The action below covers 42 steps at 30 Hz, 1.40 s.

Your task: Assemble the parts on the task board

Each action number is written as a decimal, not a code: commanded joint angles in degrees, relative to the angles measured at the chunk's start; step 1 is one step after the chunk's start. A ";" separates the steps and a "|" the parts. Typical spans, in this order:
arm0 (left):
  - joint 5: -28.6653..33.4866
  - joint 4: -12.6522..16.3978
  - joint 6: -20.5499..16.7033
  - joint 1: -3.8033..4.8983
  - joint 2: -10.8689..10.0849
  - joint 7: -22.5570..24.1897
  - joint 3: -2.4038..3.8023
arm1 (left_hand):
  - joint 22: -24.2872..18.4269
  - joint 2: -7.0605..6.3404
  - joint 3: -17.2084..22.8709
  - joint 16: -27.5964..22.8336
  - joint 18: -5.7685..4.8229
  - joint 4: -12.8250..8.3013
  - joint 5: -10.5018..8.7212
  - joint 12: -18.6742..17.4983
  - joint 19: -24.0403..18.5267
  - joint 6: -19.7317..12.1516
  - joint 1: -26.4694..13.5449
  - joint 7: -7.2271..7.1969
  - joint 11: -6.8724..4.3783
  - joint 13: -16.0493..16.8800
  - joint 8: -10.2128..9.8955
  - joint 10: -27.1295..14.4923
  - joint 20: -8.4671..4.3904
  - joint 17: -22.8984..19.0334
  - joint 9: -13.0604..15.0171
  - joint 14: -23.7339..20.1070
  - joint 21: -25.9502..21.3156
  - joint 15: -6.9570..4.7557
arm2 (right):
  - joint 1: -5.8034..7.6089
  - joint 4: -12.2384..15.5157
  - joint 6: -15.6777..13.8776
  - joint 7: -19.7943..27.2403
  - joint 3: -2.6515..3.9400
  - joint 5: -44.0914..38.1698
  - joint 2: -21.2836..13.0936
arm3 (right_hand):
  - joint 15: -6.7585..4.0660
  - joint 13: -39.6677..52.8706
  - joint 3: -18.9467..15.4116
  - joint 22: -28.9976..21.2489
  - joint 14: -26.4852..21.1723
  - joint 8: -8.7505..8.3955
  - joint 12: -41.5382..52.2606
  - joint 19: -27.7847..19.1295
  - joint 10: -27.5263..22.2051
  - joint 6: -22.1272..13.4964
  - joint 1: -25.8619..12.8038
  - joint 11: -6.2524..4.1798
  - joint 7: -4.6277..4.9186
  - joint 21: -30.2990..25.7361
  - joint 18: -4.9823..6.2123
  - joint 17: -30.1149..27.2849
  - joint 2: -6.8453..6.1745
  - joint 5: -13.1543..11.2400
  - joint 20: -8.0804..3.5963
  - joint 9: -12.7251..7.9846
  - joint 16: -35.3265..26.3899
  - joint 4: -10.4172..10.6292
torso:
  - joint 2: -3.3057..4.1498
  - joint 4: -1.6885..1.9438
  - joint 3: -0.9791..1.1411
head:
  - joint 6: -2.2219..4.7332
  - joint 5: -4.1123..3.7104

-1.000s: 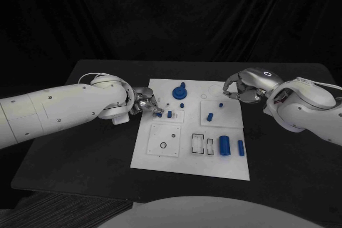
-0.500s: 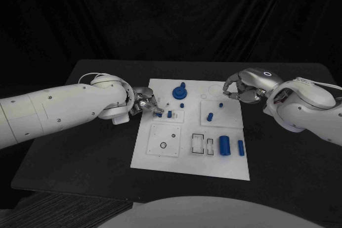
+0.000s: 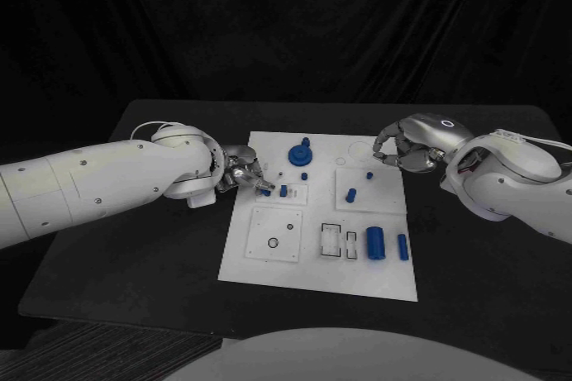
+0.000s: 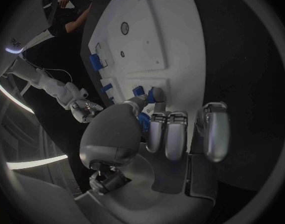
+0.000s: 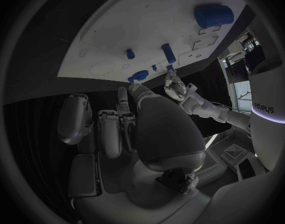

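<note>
Fingers (image 4: 156,95) of left hand (image 3: 245,176) pinch small blue part (image 3: 264,191) at task board (image 3: 320,269) edge; right hand (image 3: 403,150) curled, empty, over far corner; black desk (image 3: 143,257) around.

black worktop (image 3: 143,257); white task board (image 3: 312,265) with blue parts (image 3: 375,242); left hand (image 3: 247,176) at its left edge, right hand (image 3: 402,152) at far right corner.
</note>
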 commanded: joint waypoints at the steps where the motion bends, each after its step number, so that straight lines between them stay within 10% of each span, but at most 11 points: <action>1: -0.12 -0.02 1.19 -0.27 0.07 -0.71 -0.24 | 11.69 0.10 -1.73 0.15 0.84 2.03 -4.28 -0.03 -0.16 0.77 -2.20 0.41 -0.02 14.99 -0.40 6.08 0.29 15.09 -0.22 6.06 -0.15 -0.15 | -0.17 0.01 0.14 -1.04 0.04 -0.11 0.01 | -0.26 15.07 0.36 9.28 5.16 0.15 0.20 -0.47 6.00 0.32 0.66 -0.22 0.26 -0.19 0.74 12.17 0.07 0.11 0.13 -0.02 -0.35 0.01 | -0.01 0.03 0.02 | -0.01 -0.01; 15: -0.12 -0.09 1.13 -0.28 0.04 -0.85 -0.24 | 11.70 0.22 -8.04 0.15 0.84 6.83 -11.51 -0.03 -0.10 1.37 -7.08 0.70 0.27 14.99 -0.37 6.08 0.57 15.09 -0.52 6.06 -0.15 0.09 | -0.29 -0.07 0.27 -1.14 0.04 -0.11 0.05 | -0.26 15.07 0.36 9.28 5.16 0.15 0.20 -0.47 6.00 0.32 0.66 -0.22 0.26 -0.19 0.74 12.17 0.07 0.11 0.13 -0.02 -0.35 0.01 | 0.01 0.02 -0.02 | -0.01 0.10; 31: -0.12 -0.17 0.99 -0.29 0.06 -0.61 -0.24 | 11.66 1.01 -8.92 0.15 0.87 6.93 -10.80 -0.03 -0.17 1.05 -6.98 0.75 0.31 14.99 -0.54 6.08 0.60 15.09 -0.59 6.06 -0.28 0.09 | -0.37 -0.25 0.49 -1.25 0.04 -0.11 0.12 | -0.25 15.07 0.42 9.29 5.15 0.18 0.20 -0.45 6.00 0.36 0.63 -0.20 0.28 -0.18 0.73 12.14 0.01 0.30 0.14 -0.01 -0.39 -0.06 | -0.01 0.01 -0.02 | -0.01 0.09; 42: -0.12 -0.10 -2.32 -0.29 -0.05 1.49 -0.23 | 11.73 4.18 -15.71 0.15 0.83 7.54 -13.69 -0.03 -0.04 1.39 -15.79 0.95 0.51 14.99 -0.37 6.08 0.79 15.09 -0.68 6.06 -0.12 0.29 | -0.41 -0.32 0.39 -1.26 0.04 -0.11 0.14 | -0.25 15.07 0.45 9.28 5.15 0.18 0.20 -0.46 6.00 0.38 0.64 -0.20 0.28 -0.22 0.74 12.15 0.01 0.34 0.14 -0.01 -0.37 -0.08 | 0.00 0.03 0.01 | -0.01 0.10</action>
